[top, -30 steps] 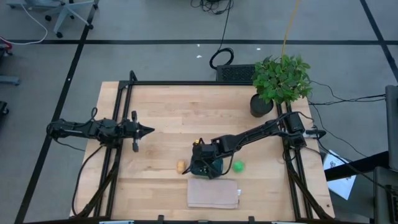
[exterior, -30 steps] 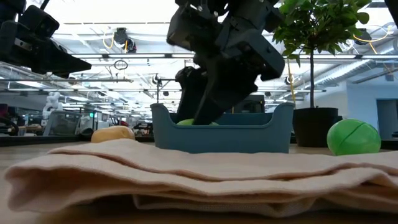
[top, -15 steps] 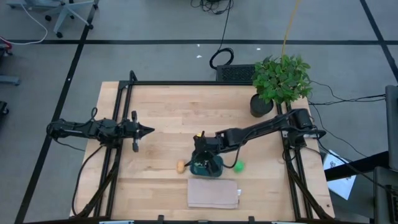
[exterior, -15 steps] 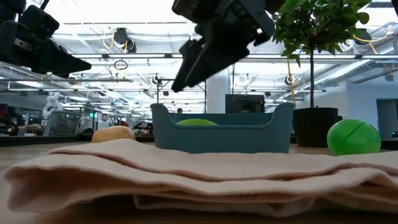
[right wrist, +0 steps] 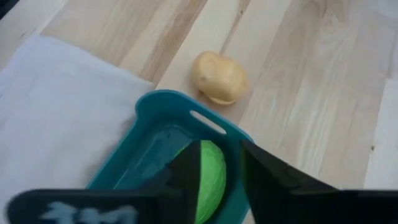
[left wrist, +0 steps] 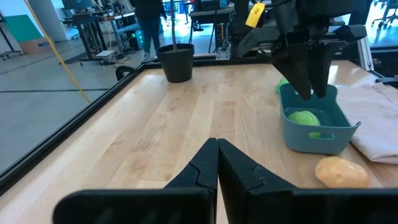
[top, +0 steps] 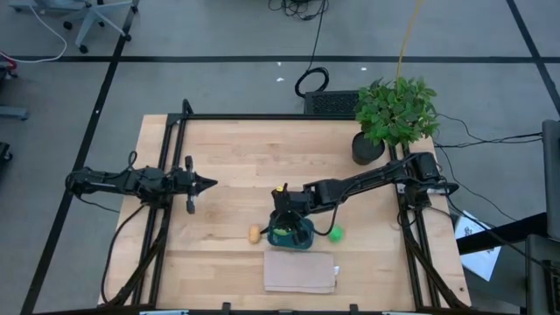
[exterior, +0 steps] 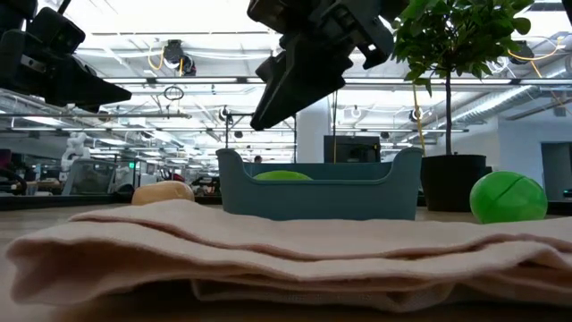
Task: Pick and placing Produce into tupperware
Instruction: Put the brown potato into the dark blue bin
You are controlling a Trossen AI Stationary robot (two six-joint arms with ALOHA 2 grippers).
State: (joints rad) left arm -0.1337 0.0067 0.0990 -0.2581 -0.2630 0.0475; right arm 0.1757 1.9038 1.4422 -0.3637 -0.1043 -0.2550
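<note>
The teal tupperware (top: 291,236) stands near the table's front middle. The lime-green piece (right wrist: 208,180) lies inside it, on its floor. My right gripper (right wrist: 214,152) hangs open and empty just above the tupperware, its fingers pointing down at the lime-green piece. The yellow-orange piece (top: 255,234) rests on the table just left of the tupperware. The bright green ball (top: 335,233) rests on the table just right of it. My left gripper (top: 203,184) is shut and empty, at the table's left.
A folded tan cloth (top: 300,271) lies right in front of the tupperware, by the table's near edge. A potted plant (top: 395,112) stands at the far right corner. Bare wood lies between my left gripper and the tupperware.
My right gripper has risen straight up out of the tupperware, where its fingers reached down inside a second ago. The lime-green piece has stayed behind on the tupperware's floor.
</note>
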